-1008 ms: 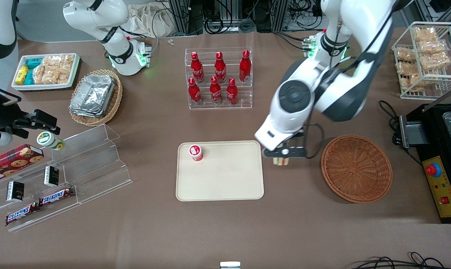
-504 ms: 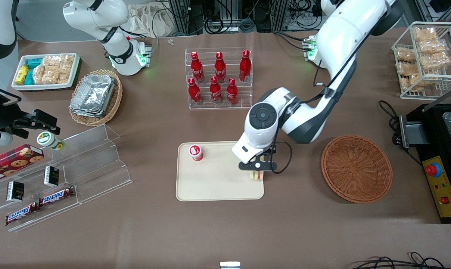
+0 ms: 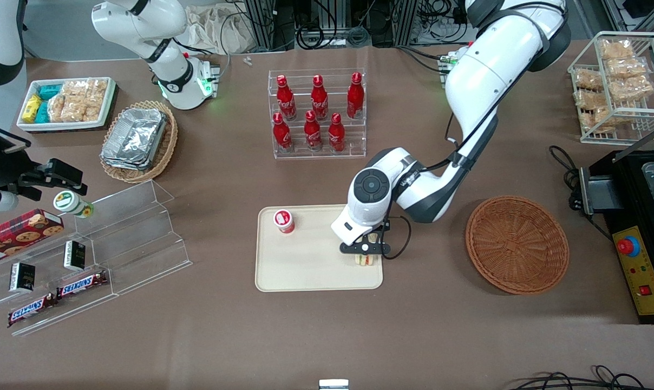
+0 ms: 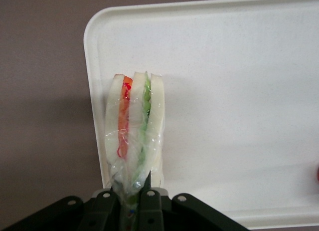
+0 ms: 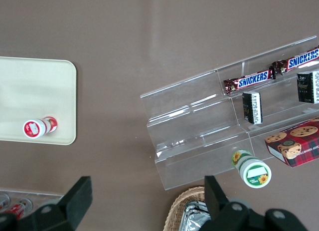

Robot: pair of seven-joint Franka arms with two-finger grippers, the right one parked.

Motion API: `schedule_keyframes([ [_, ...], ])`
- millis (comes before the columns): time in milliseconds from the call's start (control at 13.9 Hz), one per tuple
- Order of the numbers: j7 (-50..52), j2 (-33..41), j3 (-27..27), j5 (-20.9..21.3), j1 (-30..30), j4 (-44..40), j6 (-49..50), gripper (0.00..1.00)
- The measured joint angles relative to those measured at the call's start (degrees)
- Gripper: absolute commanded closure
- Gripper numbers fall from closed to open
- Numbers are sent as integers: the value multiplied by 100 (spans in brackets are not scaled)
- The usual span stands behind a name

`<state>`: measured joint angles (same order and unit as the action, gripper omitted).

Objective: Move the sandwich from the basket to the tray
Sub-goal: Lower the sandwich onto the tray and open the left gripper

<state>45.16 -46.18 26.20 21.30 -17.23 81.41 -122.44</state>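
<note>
My left gripper (image 3: 365, 257) is shut on the sandwich (image 3: 366, 259), a wrapped wedge with pale bread and orange-red and green layers, and holds it over the cream tray (image 3: 311, 271) near the tray's edge toward the basket. In the left wrist view the sandwich (image 4: 133, 128) hangs from the fingers (image 4: 149, 203) above the tray (image 4: 239, 91), close to its rim. The reddish-brown wicker basket (image 3: 516, 244) stands on the table toward the working arm's end, with nothing in it.
A small red-and-white cup (image 3: 284, 220) stands on the tray. A clear rack of red bottles (image 3: 317, 114) stands farther from the camera. A tan basket with foil containers (image 3: 138, 140), a clear stepped shelf (image 3: 89, 260) and a black appliance (image 3: 638, 227) lie to the sides.
My left gripper has carried the sandwich from beside the tray, between tray and basket, to over the tray's edge and much lower. The basket and cup have not moved.
</note>
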Motion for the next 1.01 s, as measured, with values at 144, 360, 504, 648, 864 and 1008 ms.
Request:
schedule_keyframes([
  [144, 3, -43, 0, 0, -1, 0, 0, 80],
  [360, 98, -97, 0, 0, -8, 0, 0, 34],
  [504, 132, -107, 0, 0, -24, 0, 0, 1],
  [648, 158, -108, 0, 0, -33, -4, 0, 1],
  [864, 187, -67, -3, 0, -24, -81, 198, 1],
  [1008, 190, 112, -2, 0, -5, -187, 807, 1],
])
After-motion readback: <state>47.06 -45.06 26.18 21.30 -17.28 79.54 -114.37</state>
